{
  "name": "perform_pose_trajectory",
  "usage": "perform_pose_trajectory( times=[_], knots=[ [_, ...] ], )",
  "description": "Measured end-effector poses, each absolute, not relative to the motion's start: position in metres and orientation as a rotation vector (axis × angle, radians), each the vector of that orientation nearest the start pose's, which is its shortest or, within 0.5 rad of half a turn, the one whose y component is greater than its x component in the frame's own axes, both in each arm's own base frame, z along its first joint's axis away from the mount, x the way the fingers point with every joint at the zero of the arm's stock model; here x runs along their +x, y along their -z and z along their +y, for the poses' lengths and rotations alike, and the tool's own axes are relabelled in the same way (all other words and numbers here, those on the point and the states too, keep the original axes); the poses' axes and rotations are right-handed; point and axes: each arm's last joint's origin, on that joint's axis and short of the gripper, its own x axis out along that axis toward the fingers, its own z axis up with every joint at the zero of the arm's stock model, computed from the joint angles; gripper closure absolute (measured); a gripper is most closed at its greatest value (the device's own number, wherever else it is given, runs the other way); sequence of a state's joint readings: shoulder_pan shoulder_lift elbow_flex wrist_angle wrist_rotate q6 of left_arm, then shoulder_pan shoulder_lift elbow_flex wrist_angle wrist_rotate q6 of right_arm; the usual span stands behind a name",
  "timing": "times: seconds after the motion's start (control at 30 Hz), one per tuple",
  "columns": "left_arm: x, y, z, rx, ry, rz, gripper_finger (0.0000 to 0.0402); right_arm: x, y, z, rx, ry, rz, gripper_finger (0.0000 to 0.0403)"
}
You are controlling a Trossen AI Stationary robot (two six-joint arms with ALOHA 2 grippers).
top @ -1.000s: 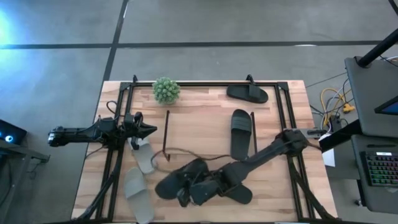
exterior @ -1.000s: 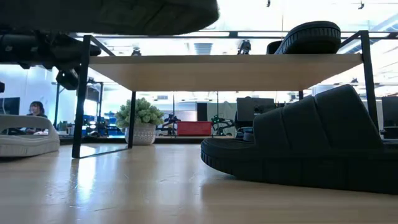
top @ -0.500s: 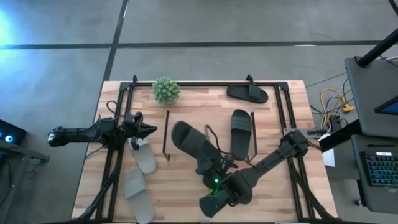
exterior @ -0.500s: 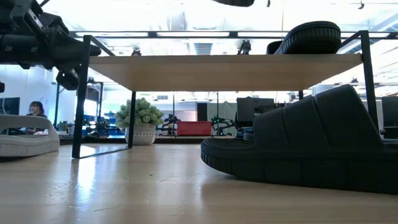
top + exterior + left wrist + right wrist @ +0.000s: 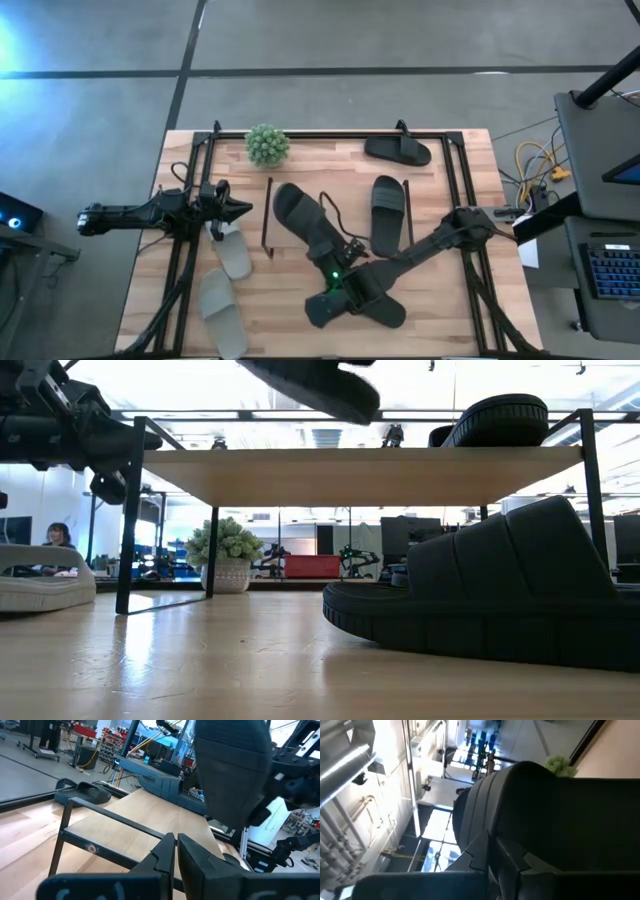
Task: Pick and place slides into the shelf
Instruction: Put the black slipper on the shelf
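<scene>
Six slides are in sight from above: four black slides (image 5: pixel 388 207) and two pale grey-beige slides (image 5: pixel 231 255). There is one shelf (image 5: pixel 300 215) with a wooden top, one small potted plant (image 5: pixel 267 145), and two dark robot arms (image 5: pixel 135 213) over one wooden table (image 5: pixel 470 150).

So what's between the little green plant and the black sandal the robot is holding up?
Nothing but bare wood of the table top. From above, the plant sits apart from the lifted black sandal, held by the right gripper.
</scene>
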State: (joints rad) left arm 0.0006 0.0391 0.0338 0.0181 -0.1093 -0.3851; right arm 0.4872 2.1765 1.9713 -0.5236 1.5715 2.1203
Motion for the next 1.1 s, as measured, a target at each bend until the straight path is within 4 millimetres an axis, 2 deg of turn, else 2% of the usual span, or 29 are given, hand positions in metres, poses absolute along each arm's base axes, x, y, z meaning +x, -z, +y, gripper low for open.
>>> perform_pose_trajectory(
  times=[0.27,0.37,0.47,0.73,0.9,1.0,1.1],
  knots=[
    [0.098,-0.174,0.003,-0.385,-0.106,-0.034,0.0395,0.447,-0.279,0.159,1.085,1.007,-0.674,0.0389],
    [0.098,-0.174,0.003,-0.385,-0.106,-0.034,0.0395,0.450,-0.272,0.149,1.132,1.011,-0.667,0.0380],
    [0.098,-0.174,0.003,-0.385,-0.106,-0.034,0.0395,0.451,-0.264,0.144,1.174,1.010,-0.692,0.0353],
    [0.098,-0.174,0.003,-0.385,-0.106,-0.034,0.0395,0.449,-0.258,0.145,1.191,1.004,-0.707,0.0264],
    [0.098,-0.174,0.003,-0.385,-0.106,-0.034,0.0395,0.443,-0.265,0.153,1.216,0.981,-0.647,0.0238],
    [0.098,-0.174,0.003,-0.385,-0.106,-0.034,0.0395,0.436,-0.276,0.165,1.123,0.977,-0.581,0.0236],
    [0.098,-0.174,0.003,-0.385,-0.106,-0.034,0.0395,0.431,-0.304,0.171,0.944,0.967,-0.389,0.0245]
  ],
)
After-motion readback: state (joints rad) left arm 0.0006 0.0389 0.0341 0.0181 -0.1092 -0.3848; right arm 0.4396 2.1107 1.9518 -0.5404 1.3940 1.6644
